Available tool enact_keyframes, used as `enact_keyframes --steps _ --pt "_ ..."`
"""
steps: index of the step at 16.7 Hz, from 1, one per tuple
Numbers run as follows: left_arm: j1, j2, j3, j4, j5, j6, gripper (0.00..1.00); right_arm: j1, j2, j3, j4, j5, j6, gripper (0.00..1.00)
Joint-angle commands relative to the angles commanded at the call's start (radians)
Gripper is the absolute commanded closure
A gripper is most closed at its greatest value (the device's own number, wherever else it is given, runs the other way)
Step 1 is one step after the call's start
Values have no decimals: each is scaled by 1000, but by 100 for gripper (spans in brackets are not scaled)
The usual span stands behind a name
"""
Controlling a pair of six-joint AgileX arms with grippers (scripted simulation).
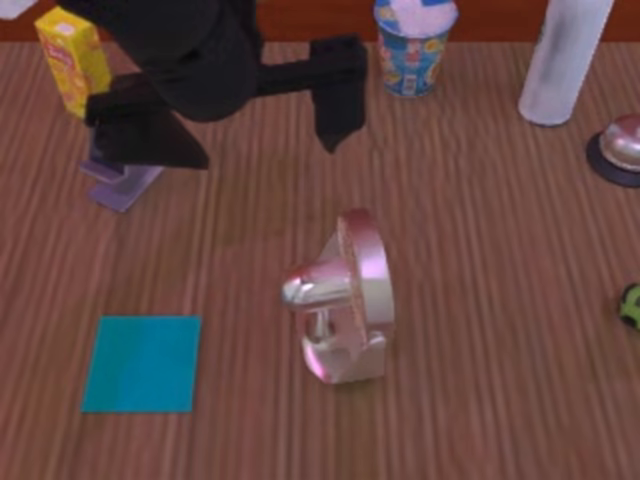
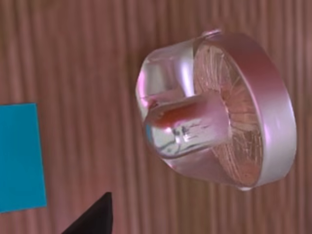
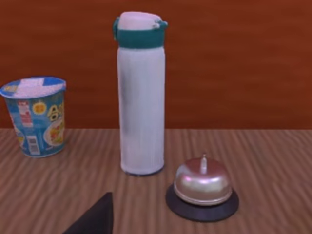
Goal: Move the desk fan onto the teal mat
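Above the table's far-left part hangs the left gripper (image 1: pixel 265 120), jaws spread and grasping nothing, the desk fan (image 1: pixel 345 300) upright at its 5 o'clock, the teal mat (image 1: pixel 142 363) at the fan's 8 o'clock.

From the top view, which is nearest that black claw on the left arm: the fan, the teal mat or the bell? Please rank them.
Measured from the left gripper, hanging over the table's far middle:
1. The fan, at the centre, just on the near side of the gripper.
2. The teal mat, near left.
3. The bell, far right edge.
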Motion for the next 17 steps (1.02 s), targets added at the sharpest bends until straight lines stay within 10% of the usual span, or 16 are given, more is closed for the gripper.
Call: enact_keyframes --steps 8,17 --pt "-114 523 527 -316 -38 -308 0 0 0 0 0 0 0 0" --pt "-120 611 601 -366 -46 -362 0 0 0 0 0 0 0 0"
